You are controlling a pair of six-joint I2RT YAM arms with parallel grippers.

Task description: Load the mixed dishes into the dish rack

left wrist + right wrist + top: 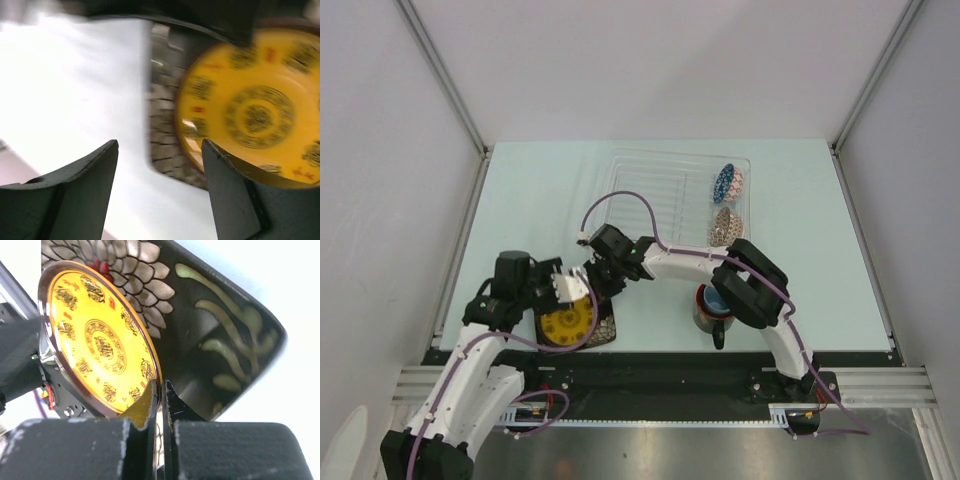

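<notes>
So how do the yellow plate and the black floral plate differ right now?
The small round yellow plate is circular with dark emblems; the black square floral plate is square with petal and leaf patterns. The yellow plate is smaller and lies over the black plate. The right gripper pinches the yellow plate's rim, not the black plate. Both are outside the dish rack.

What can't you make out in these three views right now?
- Top view: the right arm covers a small part of the mug and light blue cup.
- Top view: left claw and right claw crowd the yellow plate; contact unreadable.
- Left wrist view: blur smears the plate's markings; the frame edge crops it.
- Right wrist view: the right claw hides the near edge of the black plate.
</notes>
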